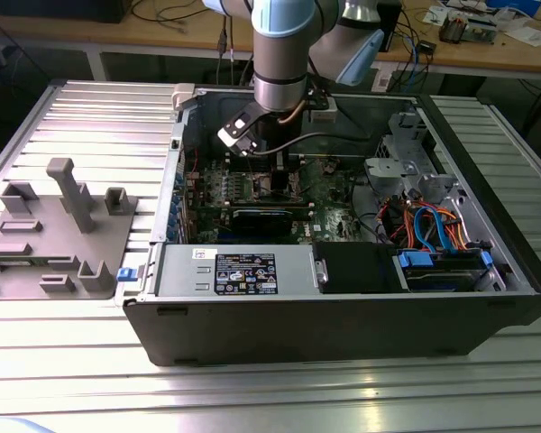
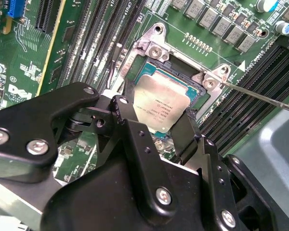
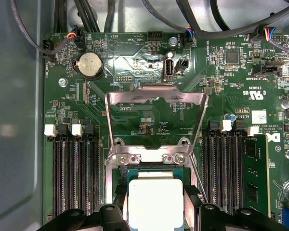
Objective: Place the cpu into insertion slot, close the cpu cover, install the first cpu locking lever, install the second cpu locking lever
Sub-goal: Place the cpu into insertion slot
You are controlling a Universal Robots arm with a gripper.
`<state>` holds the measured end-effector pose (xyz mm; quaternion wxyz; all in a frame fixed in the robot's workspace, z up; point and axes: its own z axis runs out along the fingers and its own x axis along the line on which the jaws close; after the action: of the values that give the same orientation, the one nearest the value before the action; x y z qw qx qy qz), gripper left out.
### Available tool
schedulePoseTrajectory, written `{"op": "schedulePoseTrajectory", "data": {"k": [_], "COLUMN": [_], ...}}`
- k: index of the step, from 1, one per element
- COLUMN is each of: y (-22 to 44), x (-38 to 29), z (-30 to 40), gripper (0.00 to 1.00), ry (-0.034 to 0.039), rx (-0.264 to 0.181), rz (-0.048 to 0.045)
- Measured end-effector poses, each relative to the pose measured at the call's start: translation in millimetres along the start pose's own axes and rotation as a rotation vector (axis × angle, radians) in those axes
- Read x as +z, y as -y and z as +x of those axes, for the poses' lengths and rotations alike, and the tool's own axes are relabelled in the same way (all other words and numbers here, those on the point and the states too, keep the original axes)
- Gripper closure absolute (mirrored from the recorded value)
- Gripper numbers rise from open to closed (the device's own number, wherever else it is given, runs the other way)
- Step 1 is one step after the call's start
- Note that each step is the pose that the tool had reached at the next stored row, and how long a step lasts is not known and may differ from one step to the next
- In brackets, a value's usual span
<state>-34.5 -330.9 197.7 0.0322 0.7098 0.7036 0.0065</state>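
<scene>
One pale-blue-and-grey robot arm reaches straight down into an open black computer case, with its black two-fingered gripper low over the green motherboard. In the second wrist view the black fingers are clenched on opposite edges of the cpu, a small flat square chip with a silvery-grey metal top. The cpu is directly over the insertion slot, a square socket with a dark centre and a silver metal frame; whether it is fully seated I cannot tell. In the first wrist view the cpu cover, a thin silver frame plate with a square cut-out, stands swung open from the slot's far edge. A thin silver lever rod juts out from one corner of the slot. Long black memory slots flank the socket on both sides. At the exterior view's left, a grey moulded fixture tray lies on the ribbed aluminium table, beside the case.
</scene>
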Motion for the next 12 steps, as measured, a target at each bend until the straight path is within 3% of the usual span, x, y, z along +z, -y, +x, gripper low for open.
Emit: {"op": "schedulePoseTrajectory", "data": {"k": [10,12], "y": [-0.1,-0.2], "x": [-1.8,-1.1], "z": [0.0,0.1], "gripper": [0.46,0.46], "ry": [-0.0018,-0.0059], "rx": [0.0,0.0], "rz": [-0.0002,-0.0002]}}
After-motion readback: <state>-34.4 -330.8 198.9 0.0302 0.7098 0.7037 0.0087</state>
